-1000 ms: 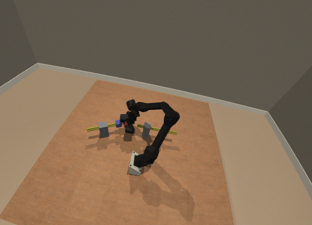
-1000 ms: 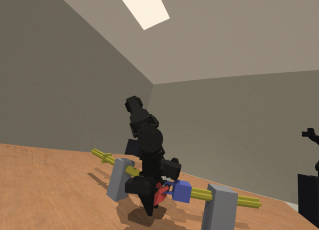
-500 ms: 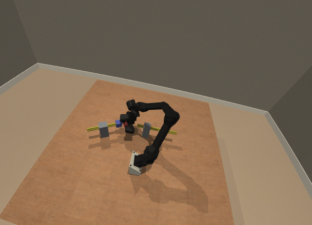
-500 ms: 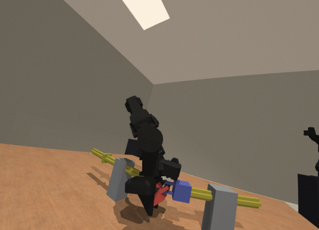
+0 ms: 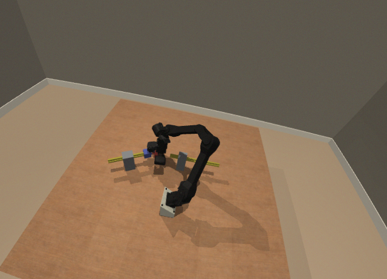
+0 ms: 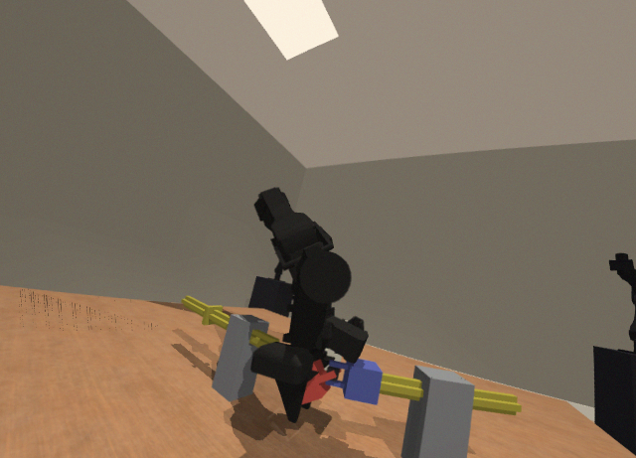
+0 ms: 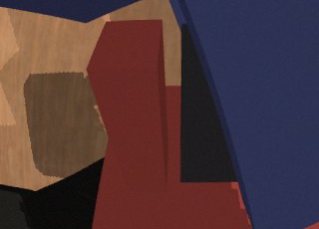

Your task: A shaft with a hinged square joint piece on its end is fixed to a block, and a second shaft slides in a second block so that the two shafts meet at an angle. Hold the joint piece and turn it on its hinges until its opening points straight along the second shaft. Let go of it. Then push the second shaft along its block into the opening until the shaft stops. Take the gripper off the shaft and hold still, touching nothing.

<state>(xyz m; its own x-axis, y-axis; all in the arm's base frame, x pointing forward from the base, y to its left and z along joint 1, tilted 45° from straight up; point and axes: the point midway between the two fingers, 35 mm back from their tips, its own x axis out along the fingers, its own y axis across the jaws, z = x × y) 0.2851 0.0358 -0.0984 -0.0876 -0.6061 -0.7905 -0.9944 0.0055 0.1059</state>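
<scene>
The red joint piece (image 5: 155,153) (image 6: 318,387) (image 7: 132,114) is hinged to a blue fork block (image 5: 146,153) (image 6: 362,382) (image 7: 274,90) on the first yellow shaft (image 5: 115,159) (image 6: 400,385), which passes through a grey block (image 5: 128,161) (image 6: 444,406). My gripper (image 6: 299,412) points down and is shut on the joint piece, its fingers on either side. The second yellow shaft (image 5: 207,163) (image 6: 264,338) passes through the other grey block (image 5: 181,161) (image 6: 235,358). Its near end is apart from the joint piece in the top view. The opening's exact direction is hidden by the gripper.
The arm's pale base (image 5: 167,207) stands on the wooden table top (image 5: 109,232), in front of the shafts. The arm arches above the second shaft's side. A collar (image 6: 211,314) sits on the outer part of the second shaft.
</scene>
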